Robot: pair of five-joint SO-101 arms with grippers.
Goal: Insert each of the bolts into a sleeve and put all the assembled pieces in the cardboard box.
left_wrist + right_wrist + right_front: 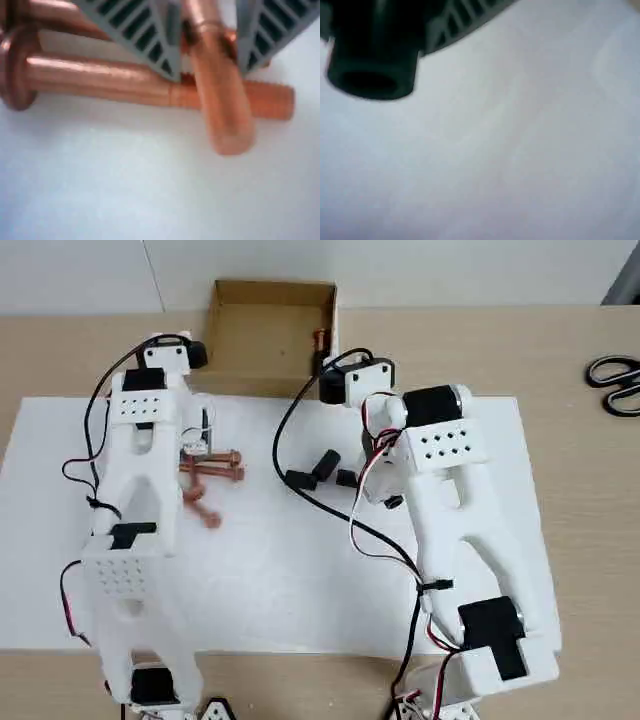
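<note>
White sheet (300,580) below, your left gripper (207,62) pinching a smooth copper bolt (225,120), your right gripper (405,25) clamping a matte black hollow sleeve (370,75)

Brown cardboard box (262,340) sits behind the white paper sheet (290,580). In the box, at its right wall: one assembled piece (319,342). On the sheet, before the box to its left: copper metal bolts (212,468), one bolt (220,110) clamped in the left gripper (210,45). Before the box to its right: black cylindrical sleeves (318,470), one sleeve (372,60) in the right gripper (383,480). Steel scissors (618,383) lie well right of the box.
</note>
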